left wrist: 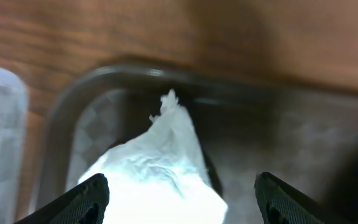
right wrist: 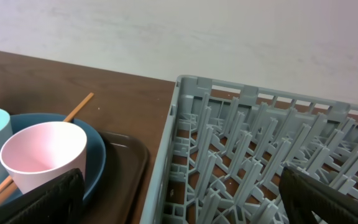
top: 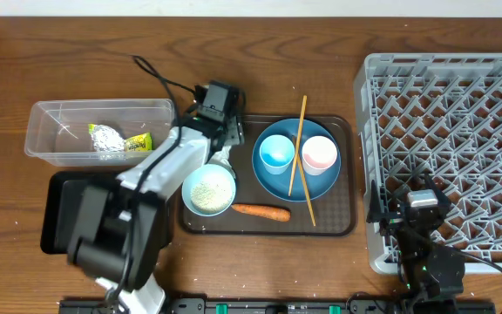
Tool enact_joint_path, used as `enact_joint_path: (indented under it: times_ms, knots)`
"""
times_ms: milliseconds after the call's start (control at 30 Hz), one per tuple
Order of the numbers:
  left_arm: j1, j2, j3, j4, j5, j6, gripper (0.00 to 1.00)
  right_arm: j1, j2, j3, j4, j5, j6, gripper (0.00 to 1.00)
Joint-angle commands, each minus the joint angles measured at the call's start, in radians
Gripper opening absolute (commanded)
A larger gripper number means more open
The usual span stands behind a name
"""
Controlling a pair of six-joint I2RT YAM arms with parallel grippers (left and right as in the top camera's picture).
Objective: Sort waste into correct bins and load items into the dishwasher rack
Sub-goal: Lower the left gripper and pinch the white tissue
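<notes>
My left gripper (left wrist: 182, 190) is open over the far-left corner of the brown serving tray (left wrist: 272, 134), with a crumpled white paper-like lump (left wrist: 160, 168) lying between its fingers. From above, that gripper (top: 227, 144) hangs beside the small bowl of rice (top: 209, 190). The carrot (top: 261, 211) lies on the tray. The blue plate (top: 296, 185) holds the light blue cup (top: 277, 153), the white-pink cup (top: 319, 154) and two chopsticks (top: 296, 148). The wrapper (top: 107, 138) sits in the clear tub (top: 50, 122). My right gripper (right wrist: 185, 199) is open over the rack's left edge (right wrist: 166, 155).
The grey dishwasher rack (top: 447, 105) fills the right side. The black tray (top: 55, 218) lies at the front left, mostly under my left arm. Bare wood table runs along the back.
</notes>
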Motion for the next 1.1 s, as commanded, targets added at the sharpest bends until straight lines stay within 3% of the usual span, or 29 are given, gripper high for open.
enact_joint_path:
  times_ms: [0, 100, 200, 333, 467, 533, 867, 1067]
  knots:
    - [-0.002, 0.030, -0.014, 0.008, 0.005, 0.053, 0.79, -0.006, -0.002, -0.001, -0.004, -0.004, -0.011, 0.99]
    - [-0.002, 0.032, -0.014, 0.007, 0.005, 0.053, 0.74, -0.007, -0.002, -0.001, -0.004, -0.004, -0.011, 0.99]
    - [-0.002, 0.037, -0.015, 0.007, 0.006, 0.053, 0.46, -0.007, -0.002, -0.001, -0.004, -0.004, -0.011, 0.99]
    - [-0.002, 0.055, -0.015, 0.014, 0.006, 0.053, 0.39, -0.007, -0.002, -0.001, -0.004, -0.004, -0.011, 0.99]
    - [-0.002, 0.055, -0.012, 0.019, 0.006, 0.053, 0.25, -0.007, -0.002, -0.001, -0.004, -0.004, -0.011, 0.99]
    - [-0.002, 0.053, -0.003, 0.012, 0.006, 0.053, 0.06, -0.007, -0.002, -0.001, -0.004, -0.004, -0.011, 0.99]
    - [-0.002, -0.111, 0.008, -0.024, 0.005, 0.053, 0.06, -0.007, -0.002, -0.001, -0.004, -0.004, -0.011, 0.99]
    - [-0.002, -0.272, 0.008, -0.053, -0.011, 0.065, 0.12, -0.007, -0.002, -0.001, -0.005, -0.004, -0.011, 0.99]
